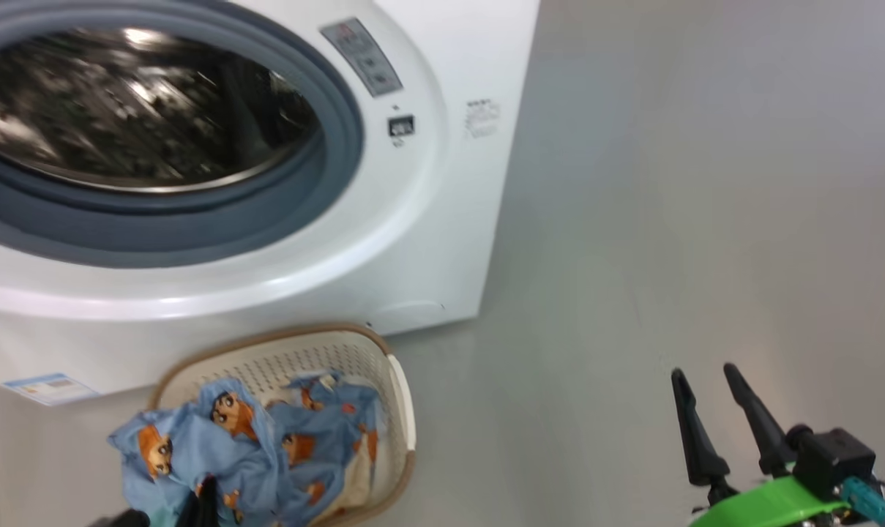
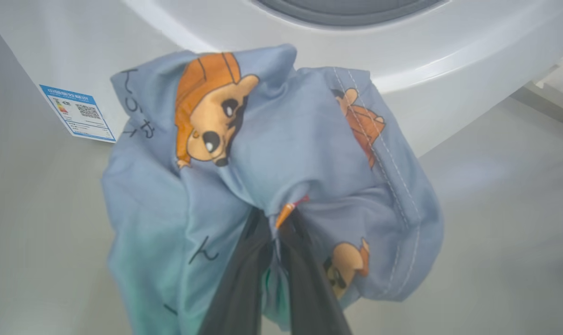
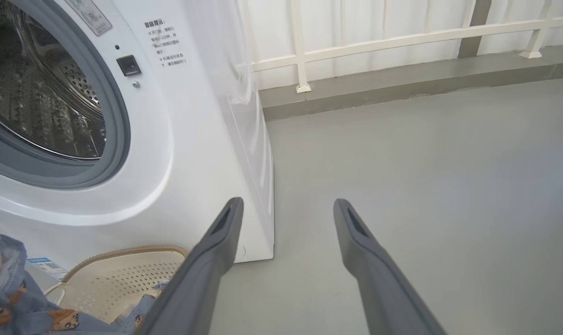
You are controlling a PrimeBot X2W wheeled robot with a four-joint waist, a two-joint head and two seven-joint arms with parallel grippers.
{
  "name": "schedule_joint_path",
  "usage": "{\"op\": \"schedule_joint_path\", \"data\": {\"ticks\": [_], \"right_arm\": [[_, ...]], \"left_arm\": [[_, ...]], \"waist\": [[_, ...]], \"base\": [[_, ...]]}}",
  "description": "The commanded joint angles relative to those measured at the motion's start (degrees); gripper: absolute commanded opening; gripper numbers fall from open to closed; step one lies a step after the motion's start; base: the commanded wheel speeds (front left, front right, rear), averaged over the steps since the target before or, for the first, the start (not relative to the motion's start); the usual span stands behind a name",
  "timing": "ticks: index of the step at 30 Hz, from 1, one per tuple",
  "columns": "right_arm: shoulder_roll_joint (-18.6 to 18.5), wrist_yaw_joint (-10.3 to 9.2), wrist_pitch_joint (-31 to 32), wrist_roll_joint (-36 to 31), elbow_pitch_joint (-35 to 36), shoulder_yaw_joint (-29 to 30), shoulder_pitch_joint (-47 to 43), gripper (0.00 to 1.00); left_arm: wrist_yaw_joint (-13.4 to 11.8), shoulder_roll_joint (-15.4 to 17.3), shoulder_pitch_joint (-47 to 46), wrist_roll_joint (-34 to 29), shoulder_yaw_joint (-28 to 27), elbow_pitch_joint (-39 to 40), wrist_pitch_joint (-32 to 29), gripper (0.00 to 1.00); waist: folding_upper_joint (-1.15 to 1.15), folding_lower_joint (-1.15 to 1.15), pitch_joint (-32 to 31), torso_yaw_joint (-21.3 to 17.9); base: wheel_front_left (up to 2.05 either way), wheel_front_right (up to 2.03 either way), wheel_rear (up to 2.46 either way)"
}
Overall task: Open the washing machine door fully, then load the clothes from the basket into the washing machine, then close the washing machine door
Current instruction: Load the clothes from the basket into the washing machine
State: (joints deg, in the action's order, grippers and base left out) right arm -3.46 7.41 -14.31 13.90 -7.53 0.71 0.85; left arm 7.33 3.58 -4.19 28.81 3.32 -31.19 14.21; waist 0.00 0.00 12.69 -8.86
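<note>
The white washing machine [image 1: 427,241] fills the upper left of the head view, its steel drum [image 1: 135,110] exposed inside the grey gasket; the washing machine door is out of view. Below it stands the cream basket [image 1: 398,388], with the light blue bear-print clothes [image 1: 244,446] bunched up and rising out of it. My left gripper [image 2: 274,218] is shut on a fold of the clothes [image 2: 281,139], holding them up before the machine's front [image 2: 76,42]. My right gripper [image 1: 706,380] hangs open over the floor at the lower right, fingers [image 3: 225,223] wide apart, with nothing between them.
Bare grey floor [image 1: 669,219] stretches to the right of the machine. A white railing [image 3: 402,37] on a grey kerb runs behind it. A blue label sticker [image 1: 47,386] sits low on the machine's front.
</note>
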Motion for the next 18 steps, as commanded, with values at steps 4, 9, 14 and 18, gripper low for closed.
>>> {"op": "schedule_joint_path", "data": {"ticks": [4,9,14,18], "right_arm": [[-0.6,0.08,-0.7,-0.6,1.4,-0.9,-2.6,1.0],[-0.9,0.08,-0.7,-0.7,1.6,-0.3,-4.1,1.0],[-1.0,0.08,-0.7,-0.8,1.8,0.6,-6.0,1.0],[-1.0,0.08,-0.7,-1.1,2.1,0.8,-7.0,1.0]], "left_arm": [[0.1,-0.2,3.5,-1.8,-1.9,6.4,0.8,0.0],[0.1,-0.5,6.1,-3.1,-1.4,11.1,0.8,0.0],[-0.4,-0.7,9.1,-3.4,-1.7,17.0,0.8,0.0],[-1.4,-0.7,11.2,-3.5,-1.3,20.5,0.8,0.0]], "waist": [[0.0,0.0,-7.1,4.6],[0.0,0.0,-8.8,5.5],[0.0,0.0,-11.2,6.5],[0.0,0.0,-12.4,6.9]], "base": [[0.0,0.0,0.0],[0.0,0.0,0.0],[0.0,0.0,0.0],[0.0,0.0,0.0]]}}
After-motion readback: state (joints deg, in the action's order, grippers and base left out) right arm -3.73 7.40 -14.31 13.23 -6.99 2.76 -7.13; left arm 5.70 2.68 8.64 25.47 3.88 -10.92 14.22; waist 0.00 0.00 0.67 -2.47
